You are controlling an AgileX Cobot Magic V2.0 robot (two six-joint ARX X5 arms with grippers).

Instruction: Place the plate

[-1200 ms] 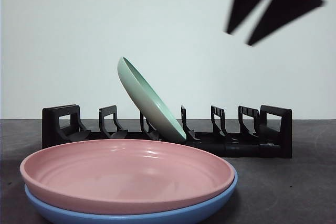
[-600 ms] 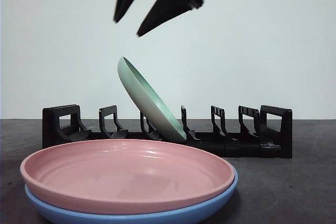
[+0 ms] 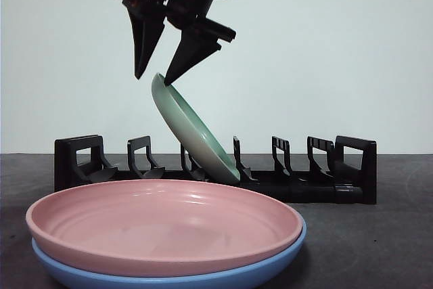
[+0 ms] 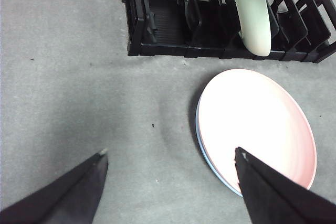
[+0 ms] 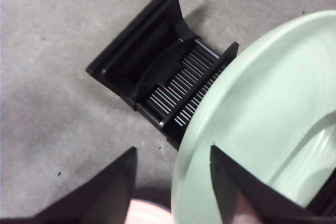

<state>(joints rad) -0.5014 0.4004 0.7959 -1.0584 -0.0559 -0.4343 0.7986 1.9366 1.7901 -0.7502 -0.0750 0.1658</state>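
A pale green plate [image 3: 193,133] leans tilted in a slot of the black dish rack [image 3: 81,160]. My right gripper [image 3: 153,79] hangs just above the plate's top rim, open, one jaw on each side of the rim. The right wrist view shows the green plate [image 5: 262,129] large, its rim between the jaws of the right gripper [image 5: 172,153], over the rack [image 5: 152,72]. My left gripper [image 4: 170,153] is open and empty, high over the table in front of the rack [image 4: 168,24].
A pink plate [image 3: 162,225] lies stacked on a blue plate [image 3: 169,279] in front of the rack, close to the camera. The stack also shows in the left wrist view [image 4: 257,124]. Several rack slots on either side of the green plate hold nothing.
My right gripper has moved from the upper right leftward and down to the green plate's top rim. The plates and rack have not moved.
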